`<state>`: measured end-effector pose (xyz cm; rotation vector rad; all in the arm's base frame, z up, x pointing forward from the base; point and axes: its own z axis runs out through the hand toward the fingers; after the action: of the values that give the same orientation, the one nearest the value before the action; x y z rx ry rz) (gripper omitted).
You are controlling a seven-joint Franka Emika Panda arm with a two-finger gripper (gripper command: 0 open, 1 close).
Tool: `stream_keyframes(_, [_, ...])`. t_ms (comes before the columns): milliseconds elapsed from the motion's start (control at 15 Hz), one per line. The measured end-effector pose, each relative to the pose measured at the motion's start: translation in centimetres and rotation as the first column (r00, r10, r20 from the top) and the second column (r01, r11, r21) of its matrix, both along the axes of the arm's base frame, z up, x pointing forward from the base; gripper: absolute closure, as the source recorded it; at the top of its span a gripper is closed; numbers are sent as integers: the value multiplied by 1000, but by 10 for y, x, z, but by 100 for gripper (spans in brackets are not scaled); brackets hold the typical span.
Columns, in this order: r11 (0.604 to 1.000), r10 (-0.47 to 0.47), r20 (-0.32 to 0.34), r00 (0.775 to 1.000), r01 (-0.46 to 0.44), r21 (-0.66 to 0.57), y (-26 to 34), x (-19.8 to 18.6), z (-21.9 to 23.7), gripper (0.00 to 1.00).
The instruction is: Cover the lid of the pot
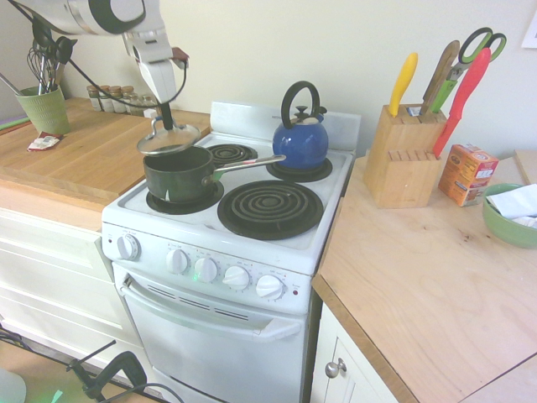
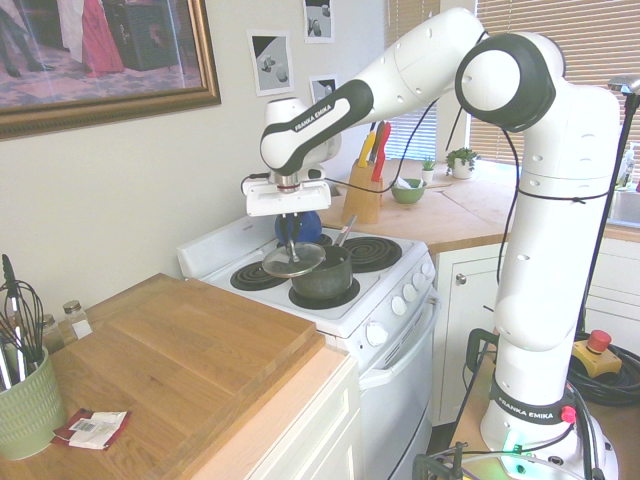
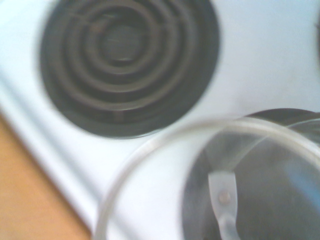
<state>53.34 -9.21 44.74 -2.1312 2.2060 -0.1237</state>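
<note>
The pincer point(image 1: 168, 120) grips the lid point(image 1: 169, 139) by its knob, holding it tilted just above the rim of the pot point(image 1: 178, 174), offset toward the wooden counter point(image 1: 80, 159), so centring and lowering the lid onto the pot seem left.

— Any print you can read?

— "FRANKA EMIKA" on the arm point(image 2: 318, 118) by the wrist, and again on its base point(image 2: 527, 408).

— The orange box point(image 1: 466, 173) beside the knife block, the stove dials?

— Print there — too small to read.
</note>
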Motion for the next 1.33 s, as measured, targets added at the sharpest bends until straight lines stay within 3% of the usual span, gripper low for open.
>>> stream_keyframes(533, [999, -46, 29, 999, 46, 19, -28, -60, 7, 100])
stream_keyframes(1000, [999, -50, 85, 995, 50, 5, -33, -59, 40, 100])
stream_keyframes(1333, [999, -48, 51, 998, 48, 2, -36, -43, 20, 100])
